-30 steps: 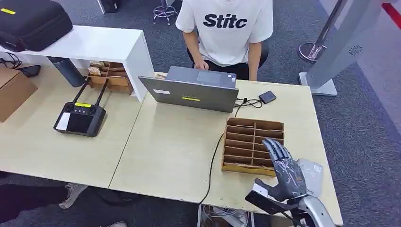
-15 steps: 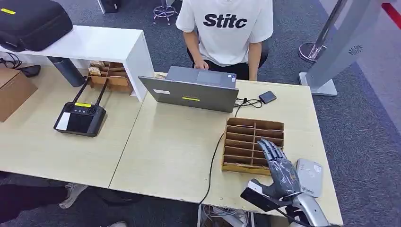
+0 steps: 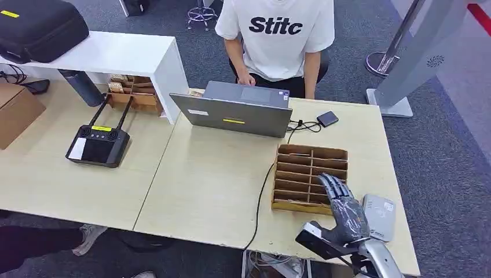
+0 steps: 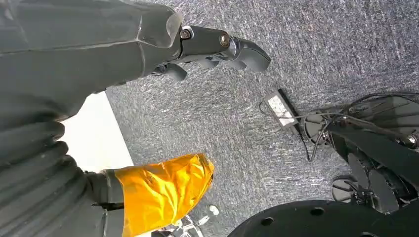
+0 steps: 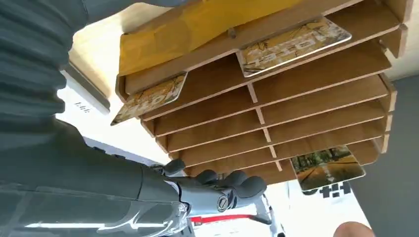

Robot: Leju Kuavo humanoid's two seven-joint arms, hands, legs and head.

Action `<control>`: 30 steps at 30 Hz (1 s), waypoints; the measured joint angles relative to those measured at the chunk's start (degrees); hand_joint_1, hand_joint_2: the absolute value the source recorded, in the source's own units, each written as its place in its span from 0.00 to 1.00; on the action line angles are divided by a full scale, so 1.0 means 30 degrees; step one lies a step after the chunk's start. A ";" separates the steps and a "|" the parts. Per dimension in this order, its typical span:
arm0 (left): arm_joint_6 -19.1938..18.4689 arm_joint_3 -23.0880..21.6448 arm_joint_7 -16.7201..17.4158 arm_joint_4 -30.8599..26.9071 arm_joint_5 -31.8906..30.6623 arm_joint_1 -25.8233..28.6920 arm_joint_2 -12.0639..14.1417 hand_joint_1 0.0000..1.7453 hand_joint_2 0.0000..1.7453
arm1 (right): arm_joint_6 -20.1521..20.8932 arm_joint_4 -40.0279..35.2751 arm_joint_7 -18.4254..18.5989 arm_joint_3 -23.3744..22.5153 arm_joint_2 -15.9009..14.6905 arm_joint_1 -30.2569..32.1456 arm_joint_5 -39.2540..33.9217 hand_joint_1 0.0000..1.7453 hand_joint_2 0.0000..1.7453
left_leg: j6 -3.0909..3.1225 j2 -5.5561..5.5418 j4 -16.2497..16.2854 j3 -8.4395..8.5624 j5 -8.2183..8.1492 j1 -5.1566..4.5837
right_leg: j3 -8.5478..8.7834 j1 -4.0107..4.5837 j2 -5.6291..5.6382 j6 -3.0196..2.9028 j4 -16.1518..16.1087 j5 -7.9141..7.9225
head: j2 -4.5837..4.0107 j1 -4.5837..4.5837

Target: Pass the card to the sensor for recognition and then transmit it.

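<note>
Tabletop (image 3: 208, 185) pale beige woodgrain. Slotted rack (image 3: 301, 159) brown wood. Cards (image 5: 295, 45) in it yellow-toned, printed pictures (details unreadable). Sensor (image 3: 382, 213) light grey. Right hand (image 3: 345, 209) dark grey. Laptop (image 3: 234, 113) grey, yellow sticker.

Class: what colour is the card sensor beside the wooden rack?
Light grey sensor, clearest in the head view.

The right hand (image 3: 345, 212) covers the near right corner of the wooden slotted rack (image 3: 301, 168) and overlaps the near edge of the grey card sensor (image 3: 380, 215), and the arm behind it is cut off by the picture's bottom edge. The person's (image 3: 277, 35) head lies past the top edge. In the right wrist view, print on the cards (image 5: 294, 46) is too blurred to read.
</note>
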 joint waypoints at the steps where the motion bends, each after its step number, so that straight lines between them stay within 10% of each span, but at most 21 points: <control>1: 0.0029 0.0000 0.0000 0.0000 0.0000 0.0003 0.0000 0.00 1.00 | -0.0088 0.0000 0.0000 -0.0022 0.0015 0.0059 0.0015 0.00 1.00 | 0.0000 0.0000 0.0000 0.0000 0.0000 0.0000 | 0.0000 0.0000 0.0000 0.0000 0.0000 0.0000 | 0.0000 0.0000; 30: 0.0313 -0.0051 -0.0022 0.0000 0.0015 0.0067 0.0000 0.00 1.00 | -0.1487 0.0168 0.0889 -0.1086 0.0102 0.1045 0.2623 0.00 1.00 | 0.0000 0.0002 0.0000 -0.0002 -0.0001 -0.0001 | -0.0001 -0.0001 0.0001 0.0000 -0.0002 -0.0001 | 0.0000 0.0000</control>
